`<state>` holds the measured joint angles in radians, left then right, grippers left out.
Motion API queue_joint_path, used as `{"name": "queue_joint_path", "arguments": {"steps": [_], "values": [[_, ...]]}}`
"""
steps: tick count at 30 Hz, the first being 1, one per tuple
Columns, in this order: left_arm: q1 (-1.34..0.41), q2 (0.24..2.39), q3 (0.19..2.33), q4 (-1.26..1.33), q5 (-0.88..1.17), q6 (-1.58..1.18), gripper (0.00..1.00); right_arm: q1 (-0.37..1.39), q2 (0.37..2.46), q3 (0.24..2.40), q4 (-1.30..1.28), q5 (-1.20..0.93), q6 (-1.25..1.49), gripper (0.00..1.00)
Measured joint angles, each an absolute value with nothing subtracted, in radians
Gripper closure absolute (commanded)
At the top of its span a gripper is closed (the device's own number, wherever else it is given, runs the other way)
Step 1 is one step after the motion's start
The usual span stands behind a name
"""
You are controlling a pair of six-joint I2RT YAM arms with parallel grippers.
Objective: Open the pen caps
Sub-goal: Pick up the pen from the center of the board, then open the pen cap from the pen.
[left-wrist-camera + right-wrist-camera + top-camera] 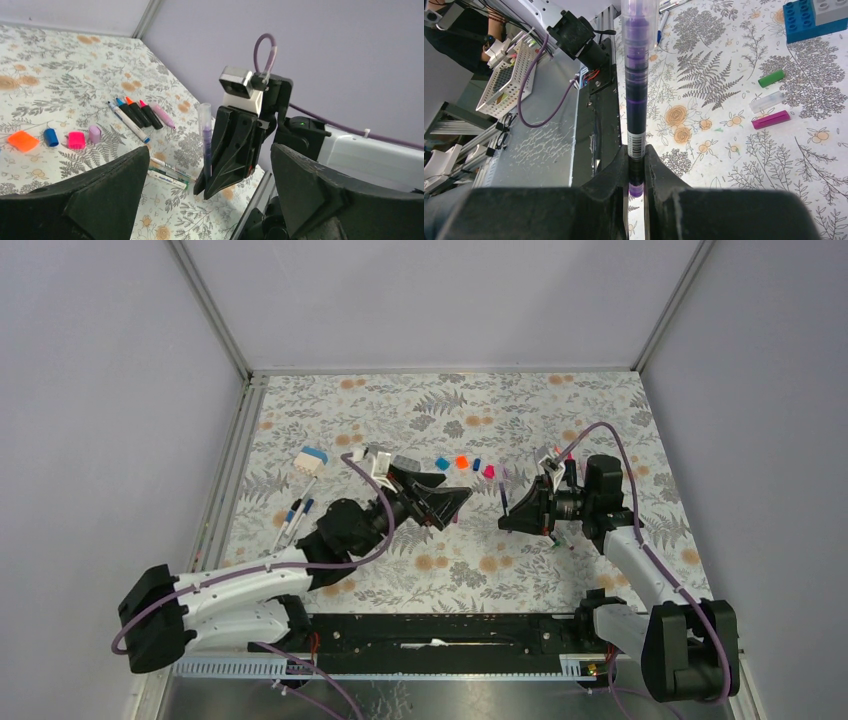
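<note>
Right pincer (637,156) is closed tight on the tail end of a purple pen (636,95), which runs straight out from between its jaws. The clear cap (640,20) sits at the pen's far tip and looks seated, not yet off. Left pincer (462,506) faces it with its jaws spread as wide as they go and nothing in them. It stands near the pen, apart from it, with the capped end roughly in line with its gap.

On the table to the left of the right pincer lie a green cap (771,78), a loose clear cap (766,101) and a magenta cap (771,119). Farther out on that side is a blue-and-grey block (811,20). Ahead of the left pincer and to its left an orange cap (22,141), a blue cap (50,137), a pink cap (76,140) and a lilac cap (94,134) lie in a row. A fan of uncapped markers (137,114) lies beyond them.

The risks I judge likely:
- The pen is gripped only at its tail, so a pull that is off its axis could lever it round or drag it out of the right jaws.
- Closing too low would catch the barrel instead of the cap, so nothing would separate.
- The smooth clear plastic could slip between the pads, or the cap could pop free and drop among the loose ones.
</note>
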<state>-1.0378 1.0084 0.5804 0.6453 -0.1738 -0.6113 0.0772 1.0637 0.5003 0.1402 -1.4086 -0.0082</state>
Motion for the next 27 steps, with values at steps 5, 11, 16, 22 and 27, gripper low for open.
{"name": "queue_joint_path", "arguments": {"steps": [5, 11, 16, 22, 27], "values": [[-1.037, 1.132, 0.584, 0.690, -0.147, -0.630, 0.05, 0.073, 1.066, 0.500, 0.115, -1.408, -0.040, 1.00], [-1.037, 1.310, 0.641, 0.735, -0.134, -0.637, 0.17, 0.072, 1.085, 0.500, 0.089, -1.408, -0.060, 1.00], [-1.037, 1.400, 0.707, 0.798, -0.118, -0.646, 0.38, 0.072, 1.085, 0.500, 0.088, -1.407, -0.064, 1.00], [-1.037, 1.479, 0.777, 0.829, -0.096, -0.666, 0.55, 0.072, 1.088, 0.500, 0.088, -1.407, -0.064, 1.00], [-1.037, 1.505, 0.807, 0.829, -0.081, -0.676, 0.83, 0.072, 1.089, 0.500, 0.088, -1.408, -0.064, 1.00]]}}
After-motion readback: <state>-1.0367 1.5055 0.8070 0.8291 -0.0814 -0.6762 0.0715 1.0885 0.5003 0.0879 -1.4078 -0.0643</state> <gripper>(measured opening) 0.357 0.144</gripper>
